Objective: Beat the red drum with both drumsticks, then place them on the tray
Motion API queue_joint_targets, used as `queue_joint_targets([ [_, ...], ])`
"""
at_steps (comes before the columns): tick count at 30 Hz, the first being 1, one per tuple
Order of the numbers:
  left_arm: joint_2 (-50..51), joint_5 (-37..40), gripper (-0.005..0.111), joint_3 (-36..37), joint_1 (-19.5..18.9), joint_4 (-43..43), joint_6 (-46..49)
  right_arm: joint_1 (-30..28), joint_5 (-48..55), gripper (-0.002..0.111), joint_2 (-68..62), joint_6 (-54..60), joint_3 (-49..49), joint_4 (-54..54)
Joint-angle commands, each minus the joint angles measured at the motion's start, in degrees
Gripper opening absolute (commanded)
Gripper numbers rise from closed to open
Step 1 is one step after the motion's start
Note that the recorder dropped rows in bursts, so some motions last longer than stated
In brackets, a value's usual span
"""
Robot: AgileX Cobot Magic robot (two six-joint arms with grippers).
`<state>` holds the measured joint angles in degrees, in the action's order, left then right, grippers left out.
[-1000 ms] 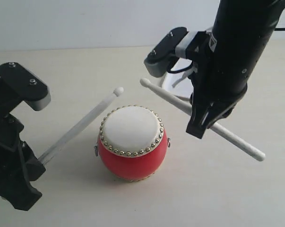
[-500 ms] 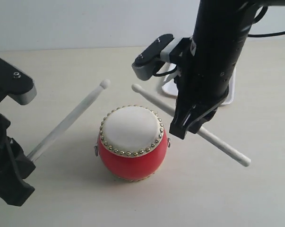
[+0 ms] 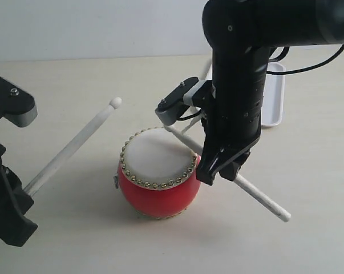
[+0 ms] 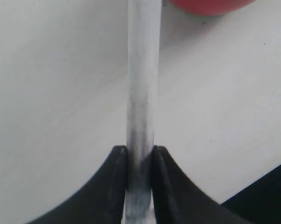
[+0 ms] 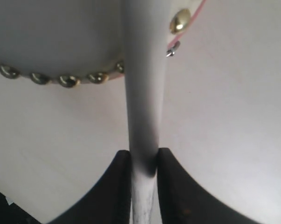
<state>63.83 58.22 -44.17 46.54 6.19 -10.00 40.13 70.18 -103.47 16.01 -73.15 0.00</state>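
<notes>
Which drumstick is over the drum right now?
The right gripper's drumstick reaches over the drum's white head; the left gripper's drumstick points past the drum, clear of it.

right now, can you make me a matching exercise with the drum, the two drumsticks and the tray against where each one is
Things: 1 red drum; 2 left drumstick; 3 right drumstick; 4 tray
Places: a partly hidden behind the right arm; b tip raised, clear of the drum; c upright on the table; d reaching over the drumhead edge
Pairs: 1-c; 2-b; 3-d; 4-a
</notes>
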Motion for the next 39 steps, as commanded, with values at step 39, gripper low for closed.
queue_joint_targets([
  [39,3.67,1.84,0.000,-3.10,2.16,0.26,3.58,0.19,-0.21,0.000,21.46,-1.05,-0.11,-1.46],
])
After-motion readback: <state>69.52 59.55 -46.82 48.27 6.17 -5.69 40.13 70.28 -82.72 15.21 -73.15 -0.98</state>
